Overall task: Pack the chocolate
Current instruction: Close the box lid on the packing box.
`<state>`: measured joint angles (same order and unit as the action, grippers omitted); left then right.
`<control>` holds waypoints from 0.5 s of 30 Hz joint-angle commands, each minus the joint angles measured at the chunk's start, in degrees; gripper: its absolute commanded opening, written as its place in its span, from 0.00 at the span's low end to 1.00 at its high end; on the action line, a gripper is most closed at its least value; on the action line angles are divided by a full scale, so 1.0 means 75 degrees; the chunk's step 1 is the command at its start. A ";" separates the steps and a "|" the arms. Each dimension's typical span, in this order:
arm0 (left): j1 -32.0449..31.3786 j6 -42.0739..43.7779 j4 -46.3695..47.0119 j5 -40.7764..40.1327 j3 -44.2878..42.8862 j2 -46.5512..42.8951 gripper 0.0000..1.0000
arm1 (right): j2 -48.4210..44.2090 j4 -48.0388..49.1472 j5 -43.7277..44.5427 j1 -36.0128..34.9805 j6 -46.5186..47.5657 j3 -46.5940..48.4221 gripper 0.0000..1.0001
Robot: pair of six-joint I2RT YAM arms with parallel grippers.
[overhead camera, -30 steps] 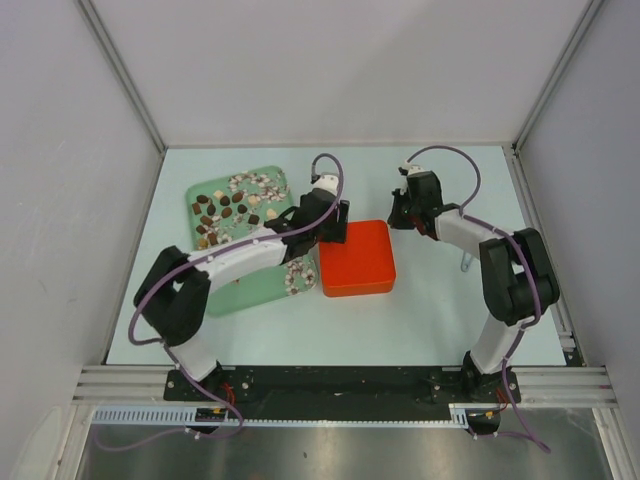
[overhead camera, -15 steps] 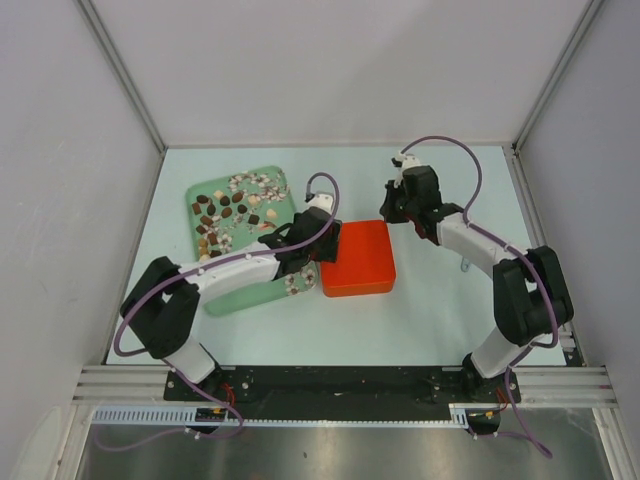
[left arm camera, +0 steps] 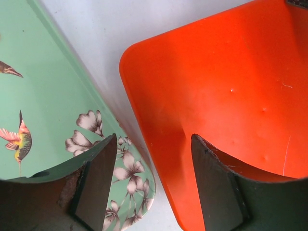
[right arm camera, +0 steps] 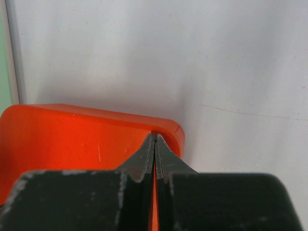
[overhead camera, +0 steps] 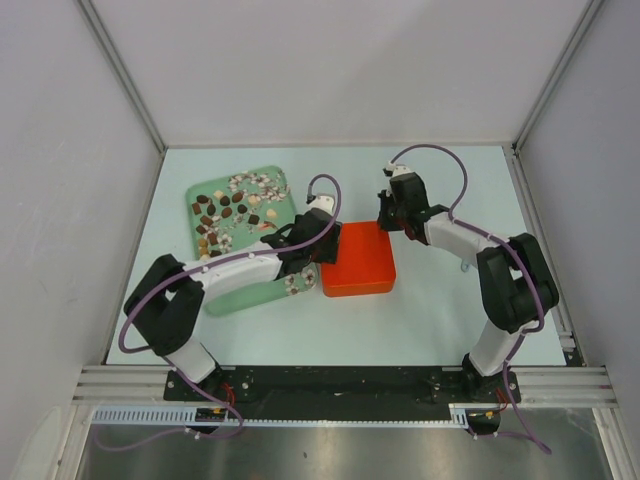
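Several pieces of chocolate [overhead camera: 228, 208], mostly dark brown with some cream ones, lie on the far half of a green flowered tray [overhead camera: 240, 295]. Right of the tray sits an orange square box [overhead camera: 357, 258], lid down. My left gripper [overhead camera: 326, 246] is open and straddles the box's left edge. In the left wrist view one of its fingers [left arm camera: 98, 185] is over the tray [left arm camera: 38, 120] and the other over the orange box [left arm camera: 231, 96]. My right gripper [overhead camera: 384, 214] is shut and empty, its tips [right arm camera: 155, 140] on the far right corner of the box [right arm camera: 72, 134].
A small clear object [overhead camera: 465, 264] lies on the table right of the box. White enclosure walls with metal posts close in the left, far and right sides. The tray's rounded near corner [left arm camera: 144, 192] sits a narrow gap from the box.
My right gripper has swung left and now meets the box's far right corner. My left gripper has shifted slightly nearer along the box's left edge and stayed open.
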<state>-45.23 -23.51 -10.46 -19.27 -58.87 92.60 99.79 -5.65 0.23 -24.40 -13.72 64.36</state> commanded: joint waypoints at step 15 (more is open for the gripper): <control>0.0160 -0.0065 -0.0023 -0.0103 -0.0552 -0.0192 0.64 | -0.0518 -0.0267 -0.0288 0.0288 -0.0081 -0.0179 0.00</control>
<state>-44.91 -23.53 -10.90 -19.27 -59.46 94.04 99.61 -5.15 -0.91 -23.73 -14.48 64.29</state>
